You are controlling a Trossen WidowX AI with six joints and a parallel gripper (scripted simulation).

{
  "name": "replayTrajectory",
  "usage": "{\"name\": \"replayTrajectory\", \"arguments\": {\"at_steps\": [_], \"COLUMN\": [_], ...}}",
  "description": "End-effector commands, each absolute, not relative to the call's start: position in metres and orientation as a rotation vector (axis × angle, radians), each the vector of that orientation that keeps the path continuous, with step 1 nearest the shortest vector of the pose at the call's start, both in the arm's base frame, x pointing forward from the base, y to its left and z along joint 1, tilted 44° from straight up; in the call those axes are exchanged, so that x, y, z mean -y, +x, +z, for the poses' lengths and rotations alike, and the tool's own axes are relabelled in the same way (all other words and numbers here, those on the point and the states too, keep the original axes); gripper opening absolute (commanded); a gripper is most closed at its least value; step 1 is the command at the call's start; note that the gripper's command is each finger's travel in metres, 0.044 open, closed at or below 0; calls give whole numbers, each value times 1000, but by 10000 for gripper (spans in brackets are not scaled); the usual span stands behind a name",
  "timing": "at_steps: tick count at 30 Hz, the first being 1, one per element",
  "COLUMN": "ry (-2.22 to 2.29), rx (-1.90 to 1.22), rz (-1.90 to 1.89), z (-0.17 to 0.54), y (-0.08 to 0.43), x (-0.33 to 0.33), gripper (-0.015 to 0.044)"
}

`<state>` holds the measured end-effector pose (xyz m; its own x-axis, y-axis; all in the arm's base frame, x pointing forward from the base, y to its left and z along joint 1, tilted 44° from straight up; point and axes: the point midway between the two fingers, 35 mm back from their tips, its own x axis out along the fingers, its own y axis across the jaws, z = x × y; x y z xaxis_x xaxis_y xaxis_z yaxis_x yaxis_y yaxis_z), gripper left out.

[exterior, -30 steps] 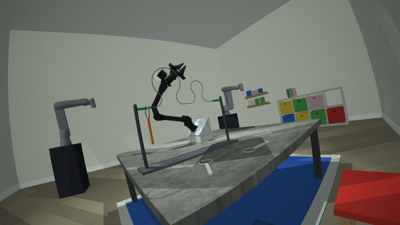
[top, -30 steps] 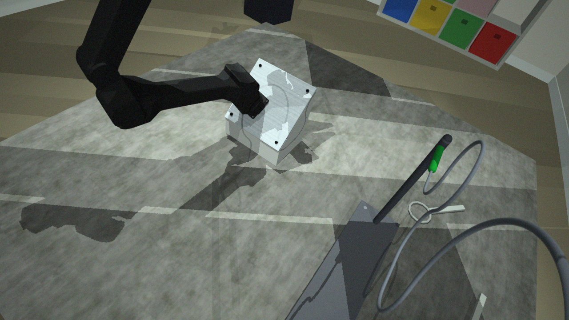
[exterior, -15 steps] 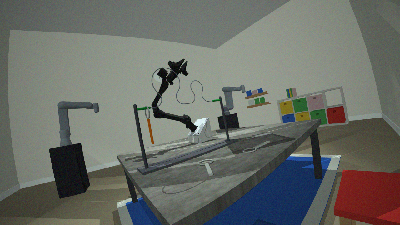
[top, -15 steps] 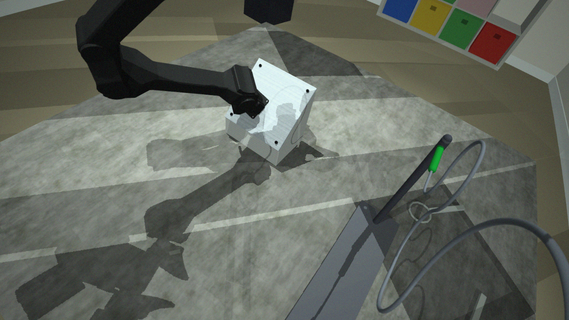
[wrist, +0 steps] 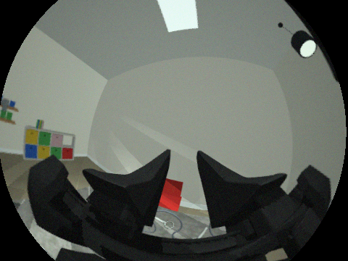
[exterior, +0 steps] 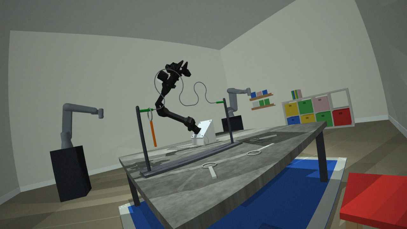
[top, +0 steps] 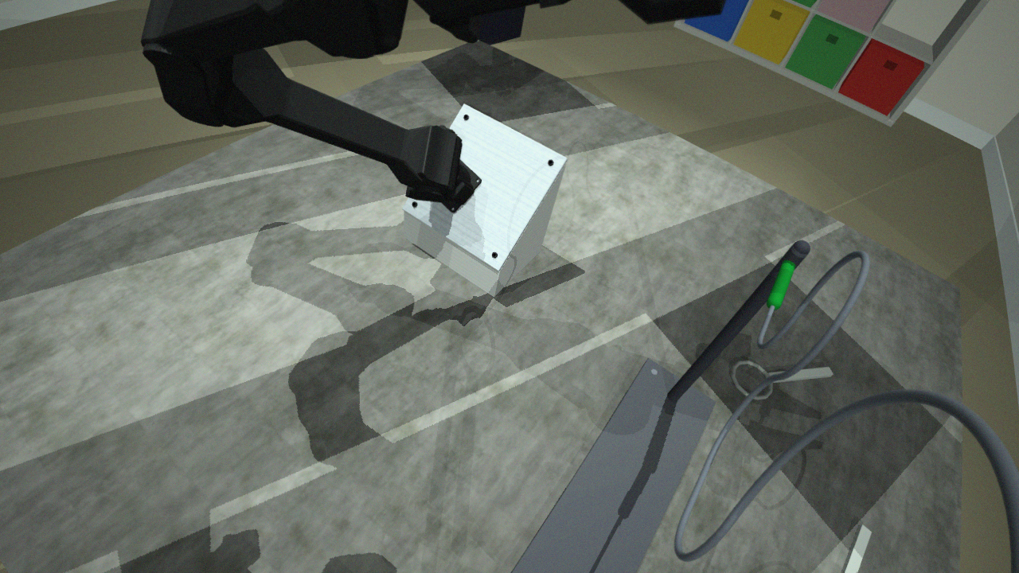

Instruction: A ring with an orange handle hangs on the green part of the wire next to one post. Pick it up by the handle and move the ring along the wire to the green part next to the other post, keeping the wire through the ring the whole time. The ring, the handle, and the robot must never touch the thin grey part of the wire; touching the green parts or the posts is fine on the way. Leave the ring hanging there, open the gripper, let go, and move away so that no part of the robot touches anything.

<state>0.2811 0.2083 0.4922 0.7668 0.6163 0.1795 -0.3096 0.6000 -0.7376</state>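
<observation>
Behind 1 wire (exterior: 198,82), the jaws (exterior: 184,67) hover (partly overlapped).

Three pale ring-shaped wands (top: 801,375) (exterior: 211,171) lie flat on the bench (top: 235,313) (exterior: 244,185), which stands over a blue rug (exterior: 284,185) with a pale border, with a red block (exterior: 375,193) (wrist: 172,194) near it. Two grey robot arms, one on a black pedestal (exterior: 71,173) and the other on a second black pedestal (exterior: 232,122), stand apart beyond the bench. Wooden wall shelves (exterior: 263,107) carry small coloured blocks, and a white cubby unit (exterior: 351,106) (wrist: 74,146) contains blue, yellow, green, pink and red bins, with striped books (exterior: 296,94) (wrist: 40,124) on top.
</observation>
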Motion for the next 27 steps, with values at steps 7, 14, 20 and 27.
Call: {"name": "replayTrajectory", "arguments": {"at_steps": [7, 14, 20, 27], "ry": [-737, -730, -715, -683], "rx": [456, 438, 410, 364], "rz": [400, 290, 203, 109], "z": [513, 520, 522, 519], "y": [322, 347, 364, 380], "x": [-142, -87, -36, 27], "gripper": [160, 160, 160, 160]}}
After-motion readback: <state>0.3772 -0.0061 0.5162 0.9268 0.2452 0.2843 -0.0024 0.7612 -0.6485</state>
